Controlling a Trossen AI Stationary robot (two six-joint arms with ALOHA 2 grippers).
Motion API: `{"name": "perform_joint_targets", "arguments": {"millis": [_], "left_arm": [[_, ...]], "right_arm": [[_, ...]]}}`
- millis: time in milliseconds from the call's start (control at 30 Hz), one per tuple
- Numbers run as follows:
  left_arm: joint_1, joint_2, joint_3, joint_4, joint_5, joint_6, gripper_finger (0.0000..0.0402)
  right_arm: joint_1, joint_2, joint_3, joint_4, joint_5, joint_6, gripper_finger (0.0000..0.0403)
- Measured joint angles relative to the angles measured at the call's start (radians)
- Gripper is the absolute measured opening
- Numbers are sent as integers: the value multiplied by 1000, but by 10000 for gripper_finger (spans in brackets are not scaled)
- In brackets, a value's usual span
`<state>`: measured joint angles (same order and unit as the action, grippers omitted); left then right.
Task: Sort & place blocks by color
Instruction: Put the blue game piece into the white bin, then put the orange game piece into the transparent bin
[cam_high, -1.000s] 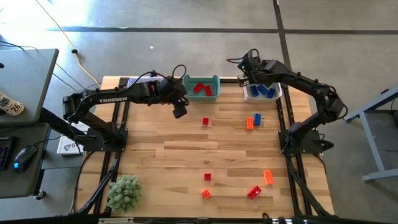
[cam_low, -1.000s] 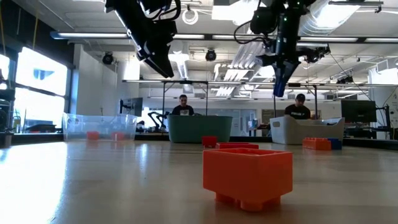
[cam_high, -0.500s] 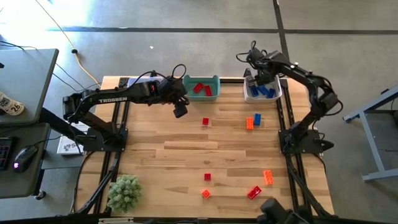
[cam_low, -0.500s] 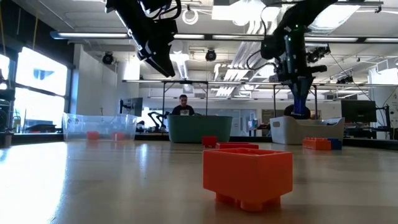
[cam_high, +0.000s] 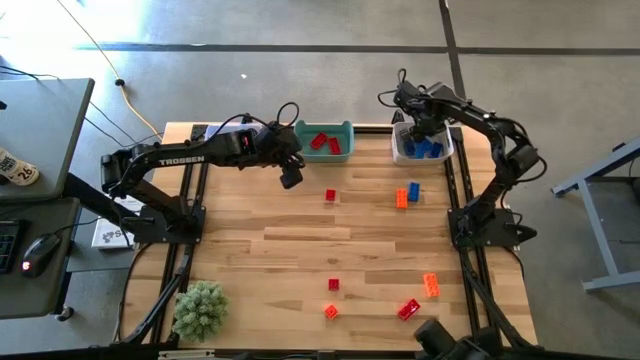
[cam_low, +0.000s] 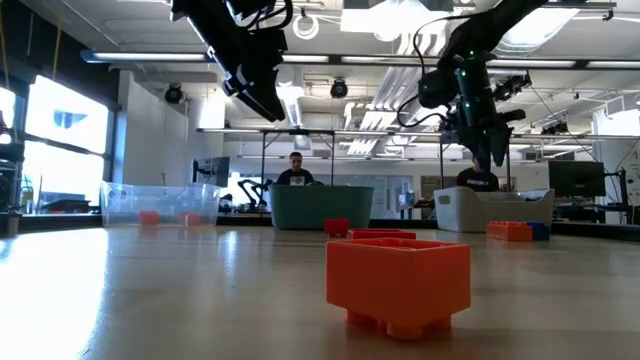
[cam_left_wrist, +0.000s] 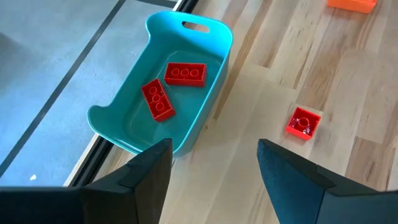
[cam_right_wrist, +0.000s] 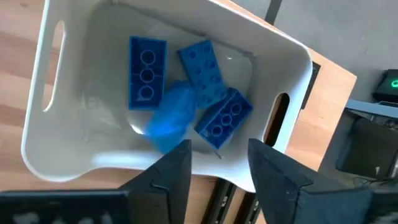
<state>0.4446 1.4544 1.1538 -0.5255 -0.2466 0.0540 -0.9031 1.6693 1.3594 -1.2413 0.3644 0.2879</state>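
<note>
Right gripper is being held over the white bin, fingers spread, nothing pinched; a blurred blue block is being seen just beyond them beside three blue blocks in the bin. Left gripper is being held spread and empty near the teal bin, where two red blocks are lying. Other blocks are being left scattered on the table.
</note>
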Motion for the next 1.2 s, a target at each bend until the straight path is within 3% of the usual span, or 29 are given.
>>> {"name": "perform_joint_targets", "arguments": {"millis": [200,500,700,1200], "left_arm": [[0,0,0,-1,0,-1,223],[0,0,0,-1,1,-2,223],[0,0,0,-1,14,0,223],[0,0,0,-2,36,1,223]], "right_arm": [[32,0,0,-87,-32,70,175],[159,-55,0,-176,-127,238,176],[325,-125,0,-212,-204,375,176],[802,-161,1,-326,-234,703,176]]}}
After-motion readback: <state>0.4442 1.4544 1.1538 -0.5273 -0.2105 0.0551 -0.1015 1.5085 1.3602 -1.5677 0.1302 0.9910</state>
